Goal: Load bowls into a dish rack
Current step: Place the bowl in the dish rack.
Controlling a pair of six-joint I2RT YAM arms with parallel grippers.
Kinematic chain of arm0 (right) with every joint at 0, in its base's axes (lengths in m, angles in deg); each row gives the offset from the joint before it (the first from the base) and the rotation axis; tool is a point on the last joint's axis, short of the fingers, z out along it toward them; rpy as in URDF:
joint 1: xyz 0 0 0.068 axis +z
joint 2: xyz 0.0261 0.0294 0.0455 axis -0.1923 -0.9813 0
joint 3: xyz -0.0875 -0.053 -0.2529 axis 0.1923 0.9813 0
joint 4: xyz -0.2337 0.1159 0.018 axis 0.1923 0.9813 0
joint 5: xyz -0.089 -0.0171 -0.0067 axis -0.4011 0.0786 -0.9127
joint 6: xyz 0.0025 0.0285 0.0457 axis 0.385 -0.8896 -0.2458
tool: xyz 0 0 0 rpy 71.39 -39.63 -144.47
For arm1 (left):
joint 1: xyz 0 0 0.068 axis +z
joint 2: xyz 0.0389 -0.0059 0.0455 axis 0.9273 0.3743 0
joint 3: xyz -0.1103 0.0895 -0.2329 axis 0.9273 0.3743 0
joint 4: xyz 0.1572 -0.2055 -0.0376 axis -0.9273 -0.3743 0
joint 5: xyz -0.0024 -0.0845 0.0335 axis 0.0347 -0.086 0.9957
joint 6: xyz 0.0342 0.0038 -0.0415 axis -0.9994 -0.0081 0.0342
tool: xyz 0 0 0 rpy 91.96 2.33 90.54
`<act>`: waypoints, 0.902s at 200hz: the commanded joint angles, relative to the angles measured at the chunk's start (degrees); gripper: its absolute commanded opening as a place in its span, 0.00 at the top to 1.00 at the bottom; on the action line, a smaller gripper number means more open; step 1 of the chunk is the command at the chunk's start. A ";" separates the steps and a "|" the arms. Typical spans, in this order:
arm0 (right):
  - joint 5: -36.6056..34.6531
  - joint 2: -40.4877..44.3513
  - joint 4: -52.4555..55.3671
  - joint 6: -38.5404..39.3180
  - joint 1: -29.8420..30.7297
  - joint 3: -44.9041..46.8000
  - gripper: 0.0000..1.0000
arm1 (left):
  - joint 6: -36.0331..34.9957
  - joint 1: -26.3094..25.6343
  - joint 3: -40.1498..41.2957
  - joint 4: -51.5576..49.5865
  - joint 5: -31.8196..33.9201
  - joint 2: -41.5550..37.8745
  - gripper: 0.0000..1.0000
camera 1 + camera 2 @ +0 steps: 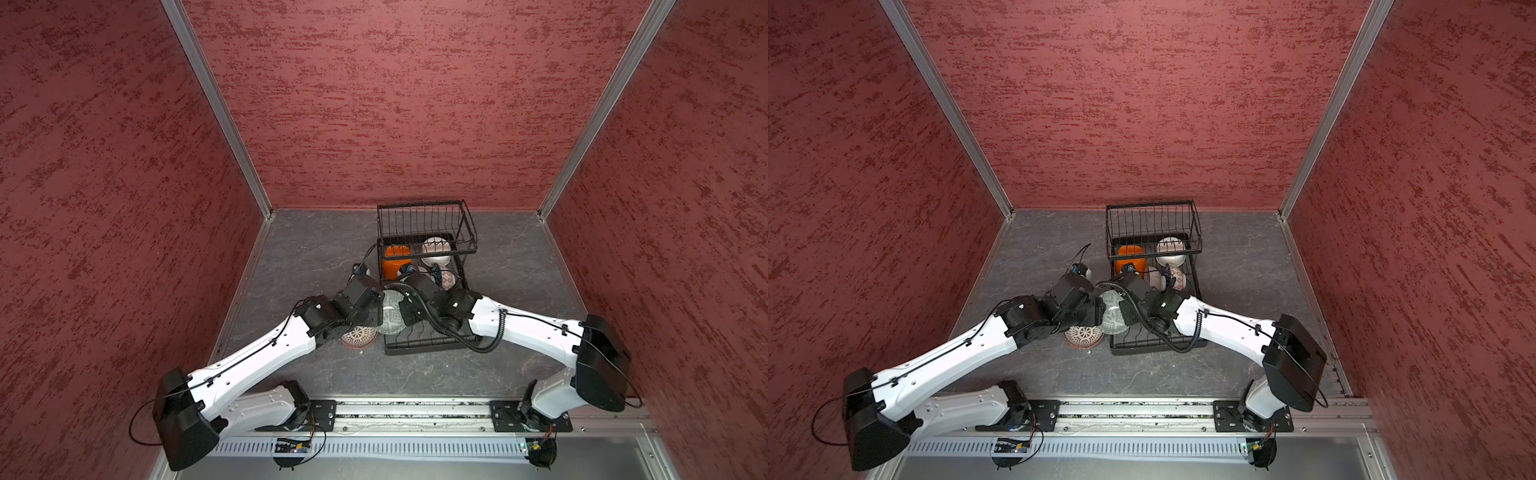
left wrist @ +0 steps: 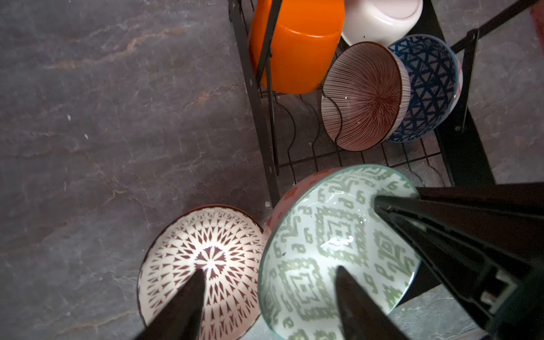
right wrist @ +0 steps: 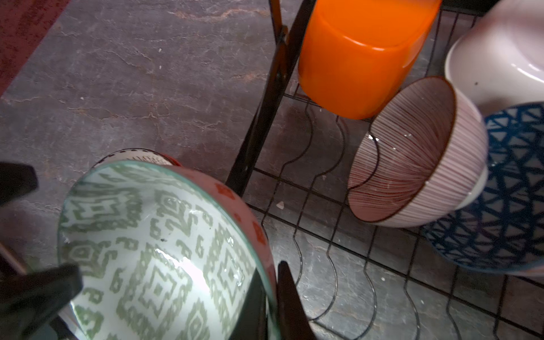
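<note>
Pinching the rim of the green bowl (image 2: pixel 323 235), our right gripper (image 3: pixel 268 282) is holding it tilted by the dish rack (image 2: pixel 259 117), seemingly airborne; our left gripper (image 2: pixel 270 269) is standing spread. We are judging it slick, brittle, weighty.

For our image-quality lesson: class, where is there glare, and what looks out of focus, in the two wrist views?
Left wrist view: a glare streak inside the green-patterned bowl, a bright patch on the red-patterned bowl; the left gripper looks dark, soft-edged. Right wrist view: glare in that bowl too.
</note>
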 commanded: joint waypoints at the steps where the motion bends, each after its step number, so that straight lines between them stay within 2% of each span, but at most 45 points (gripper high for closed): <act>1: -4.86 3.37 2.78 -2.12 0.26 -0.02 1.00 | -0.39 -0.13 -1.37 1.63 -0.09 0.18 0.12; 21: -8.44 4.56 7.14 -2.96 0.30 -0.02 1.00 | -0.58 -0.15 -1.24 2.01 -0.09 0.26 0.04; 54: -14.84 7.45 15.87 -5.61 0.29 -0.38 1.00 | -0.99 -0.17 -1.24 2.95 -0.11 0.76 0.00; 100: -22.78 9.81 27.37 -10.48 0.31 -0.98 1.00 | -1.80 0.10 -1.15 3.93 -0.08 2.21 0.00; 122: -29.06 9.90 33.42 -12.88 0.34 -1.42 1.00 | -2.33 0.78 -0.65 4.83 -0.54 2.33 0.00; 180: -39.59 3.55 40.62 -11.88 0.31 -2.30 1.00 | -2.97 4.04 2.29 7.53 -3.63 0.73 0.00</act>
